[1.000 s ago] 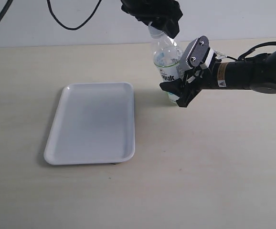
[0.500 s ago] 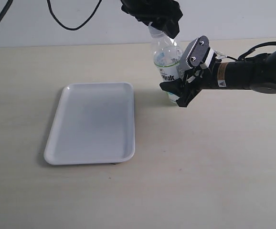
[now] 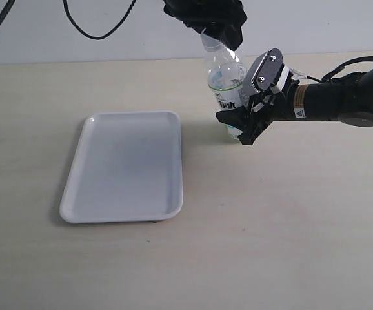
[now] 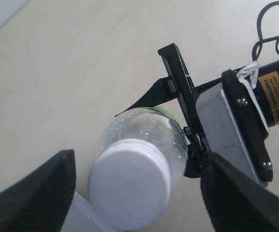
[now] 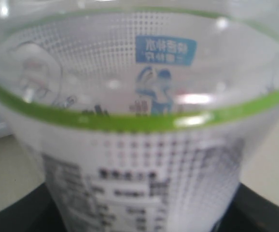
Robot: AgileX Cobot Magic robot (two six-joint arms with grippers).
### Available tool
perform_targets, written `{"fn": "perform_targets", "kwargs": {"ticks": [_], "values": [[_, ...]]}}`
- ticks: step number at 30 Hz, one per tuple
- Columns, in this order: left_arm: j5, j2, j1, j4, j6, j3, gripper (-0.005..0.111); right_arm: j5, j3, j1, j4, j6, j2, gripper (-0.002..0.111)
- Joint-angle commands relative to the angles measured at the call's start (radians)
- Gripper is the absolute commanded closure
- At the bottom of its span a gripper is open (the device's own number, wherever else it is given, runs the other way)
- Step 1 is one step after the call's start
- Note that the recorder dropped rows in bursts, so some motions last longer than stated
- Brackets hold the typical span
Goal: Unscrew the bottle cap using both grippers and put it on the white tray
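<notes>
My two hands meet at the bottle [image 3: 225, 81], which stands close to upright with its base on the pale worktop [image 3: 270, 226], just beside the long right edge of the white tray [image 3: 125, 165]. The tray lies flat with nothing on it.

My right hand [image 3: 244, 106], the one with black jaws and a grey plate housing on a black cylindrical arm, reaches in level from the right. It is pressed onto the lower, labelled part of the bottle, pinching it from both sides. Its wrist camera sees little but the printed label and its green band [image 5: 130, 121], out of focus at close range.

My left hand [image 3: 220, 35], all black, comes down from above over the bottle's neck. The bottle cap [image 4: 129, 186] sits on the neck, white and round. My left fingers [image 4: 33, 193] stand spread on either side of it, and the left wrist view shows a gap between each finger and the cap. From the exterior view I cannot tell whether either finger touches it.

A black cable [image 3: 90, 29] loops against the wall behind the worktop.
</notes>
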Motion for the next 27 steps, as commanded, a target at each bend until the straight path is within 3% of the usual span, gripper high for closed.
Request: {"fn": "perform_targets", "kwargs": {"ticks": [1,27], "values": [[-0.019,-0.022,0.000,-0.007,0.001,-0.002,0.036,0.070,0.004,0.002,-0.027,-0.005,0.007,0.108],[-0.019,-0.029,0.000,-0.005,0.001,-0.002,0.037,0.062,0.004,0.002,-0.029,-0.005,0.007,0.108]]}}
